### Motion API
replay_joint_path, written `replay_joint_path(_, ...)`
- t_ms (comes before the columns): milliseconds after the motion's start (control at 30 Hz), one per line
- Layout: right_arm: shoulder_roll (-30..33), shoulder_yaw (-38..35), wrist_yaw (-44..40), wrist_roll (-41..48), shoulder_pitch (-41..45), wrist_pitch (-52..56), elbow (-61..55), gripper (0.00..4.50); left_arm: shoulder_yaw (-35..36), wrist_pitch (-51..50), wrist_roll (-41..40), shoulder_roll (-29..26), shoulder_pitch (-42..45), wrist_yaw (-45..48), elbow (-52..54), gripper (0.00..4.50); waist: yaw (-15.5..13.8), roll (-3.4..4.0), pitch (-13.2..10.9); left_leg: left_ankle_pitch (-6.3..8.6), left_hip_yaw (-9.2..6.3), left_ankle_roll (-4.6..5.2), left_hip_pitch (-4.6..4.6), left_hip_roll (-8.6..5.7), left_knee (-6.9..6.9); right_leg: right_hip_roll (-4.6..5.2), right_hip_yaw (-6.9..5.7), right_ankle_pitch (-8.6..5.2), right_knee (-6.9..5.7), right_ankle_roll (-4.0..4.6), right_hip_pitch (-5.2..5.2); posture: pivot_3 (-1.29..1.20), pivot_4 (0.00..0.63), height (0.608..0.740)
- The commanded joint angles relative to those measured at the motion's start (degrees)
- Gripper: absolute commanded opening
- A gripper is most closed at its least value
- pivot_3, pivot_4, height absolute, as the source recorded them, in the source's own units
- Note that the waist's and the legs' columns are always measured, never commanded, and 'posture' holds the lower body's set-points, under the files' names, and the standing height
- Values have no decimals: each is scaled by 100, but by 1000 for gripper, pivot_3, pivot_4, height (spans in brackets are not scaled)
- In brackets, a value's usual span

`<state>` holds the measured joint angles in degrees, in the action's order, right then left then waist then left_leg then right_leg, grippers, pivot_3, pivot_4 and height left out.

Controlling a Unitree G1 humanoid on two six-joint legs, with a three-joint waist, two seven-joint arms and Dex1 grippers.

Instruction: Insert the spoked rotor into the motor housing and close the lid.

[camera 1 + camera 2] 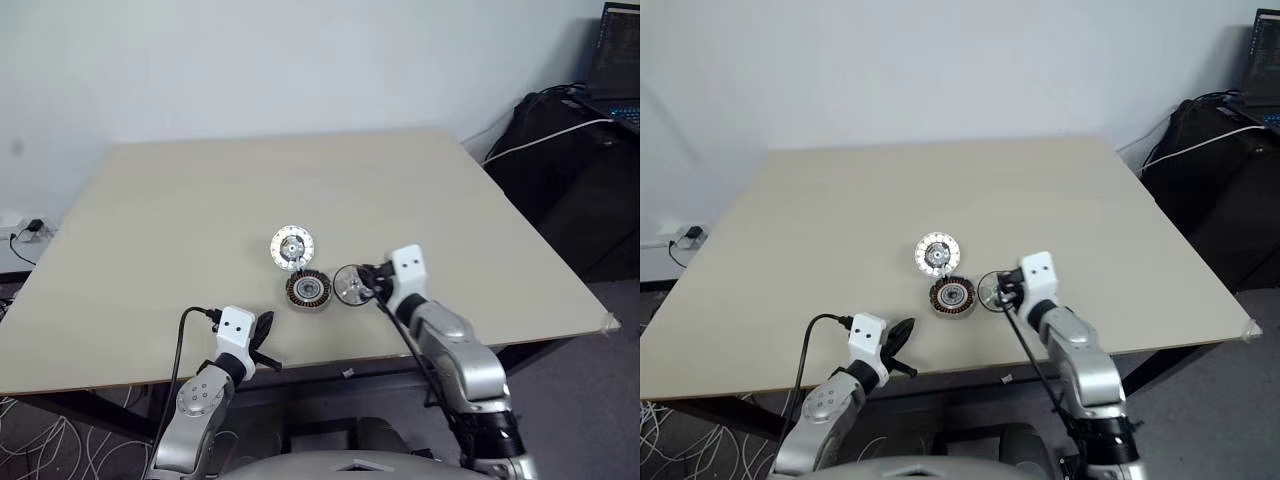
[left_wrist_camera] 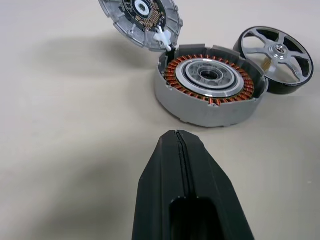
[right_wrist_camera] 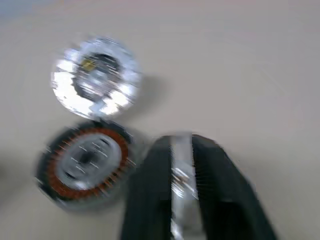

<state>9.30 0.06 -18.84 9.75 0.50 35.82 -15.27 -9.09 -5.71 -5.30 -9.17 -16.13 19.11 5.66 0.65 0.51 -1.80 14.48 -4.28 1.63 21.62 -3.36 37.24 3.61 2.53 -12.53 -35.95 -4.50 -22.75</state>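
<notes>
Right wrist view: right hand (image 3: 182, 200) above spoked rotor (image 3: 181, 190).

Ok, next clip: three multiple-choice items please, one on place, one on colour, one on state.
1. The dark-rimmed silver spoked rotor is:
A inside the housing
B beside the housing, at the right gripper
C at the table's far edge

2. The round grey motor housing has windings coloured:
A blue
B copper-orange
C green

3. The left gripper is:
A shut, empty
B wide open
C holding the lid

Answers: B, it sits right of the housing; B, plain in the left wrist view; A, its fingers meet around nothing.
</notes>
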Motion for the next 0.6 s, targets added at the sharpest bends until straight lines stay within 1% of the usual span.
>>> replay_joint_path(33,81,-328,91,209,-157,180,-315,1829,-25,33,-49,-2,128,88,122,0,9,2,-2,0,2,0,0,1,0,-1,2,0,0,0,-1,0,0,740)
replay_joint_path(100,85,-452,142,285,-263,312,-279,2465,-33,29,-53,-3,149,112,107,0,8,3,-2,0,2,0,-1,3,0,-1,0,0,0,0,1,0,0,740)
replay_joint_path(133,64,-455,166,304,-277,352,-251,2862,-29,28,-55,-8,155,124,101,0,8,5,-3,0,2,0,-1,3,0,-1,0,0,0,0,0,0,0,740)
replay_joint_path(200,-18,-483,194,422,-267,430,-197,3436,-21,23,-53,-11,160,136,96,0,10,7,-5,0,2,0,-1,3,0,-2,1,0,-1,0,-1,0,0,740)
replay_joint_path(433,-543,-907,356,1153,144,984,281,3436,-1,4,-56,-28,143,140,111,0,1,6,-6,0,3,0,0,3,1,0,1,1,0,-1,1,0,0,740)
replay_joint_path(600,-732,-1189,602,1350,548,1081,797,3436,5,-7,-61,-26,112,128,160,0,2,12,-9,0,2,0,1,3,0,0,1,1,1,-1,-1,0,0,740)
